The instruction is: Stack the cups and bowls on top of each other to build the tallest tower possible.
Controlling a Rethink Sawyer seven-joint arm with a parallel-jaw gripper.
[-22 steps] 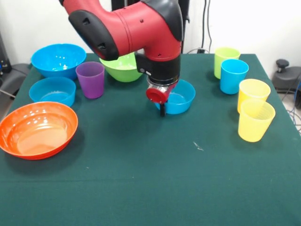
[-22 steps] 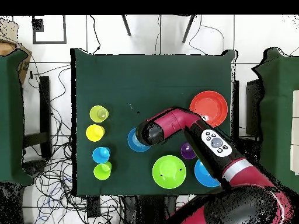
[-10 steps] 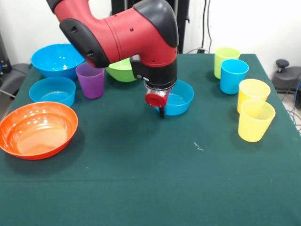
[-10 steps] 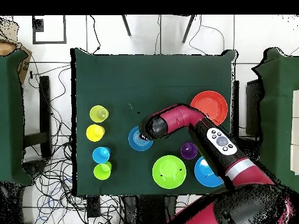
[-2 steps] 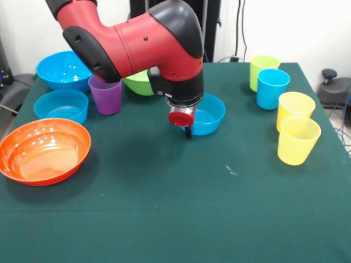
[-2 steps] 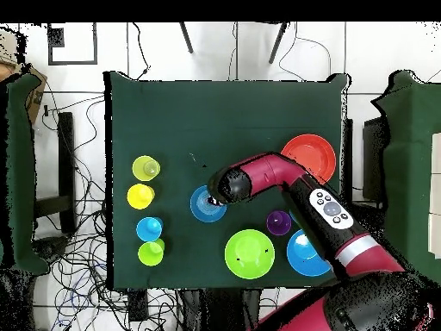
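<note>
Counting left to right on the green table (image 5: 164, 219): one wide orange bowl (image 5: 43, 151), three blue bowls (image 5: 61, 105) (image 5: 66, 68) (image 5: 208, 114), one purple cup (image 5: 106, 94), one lime bowl (image 5: 140, 82), then one lime cup (image 5: 262, 70), one blue cup (image 5: 272, 87) and two yellow cups (image 5: 295, 109) (image 5: 298, 141). Nothing is stacked. The gripper (image 5: 188, 133) hangs at the middle blue bowl's near rim; whether it is open cannot be told. No writing is legible.

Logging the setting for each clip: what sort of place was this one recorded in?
Most likely a robotics lab or workroom, not a home. A red and black robot arm works over a table draped in green cloth and laid with plastic cups and bowls, and loose cables trail over the tiled floor beside it.
</note>
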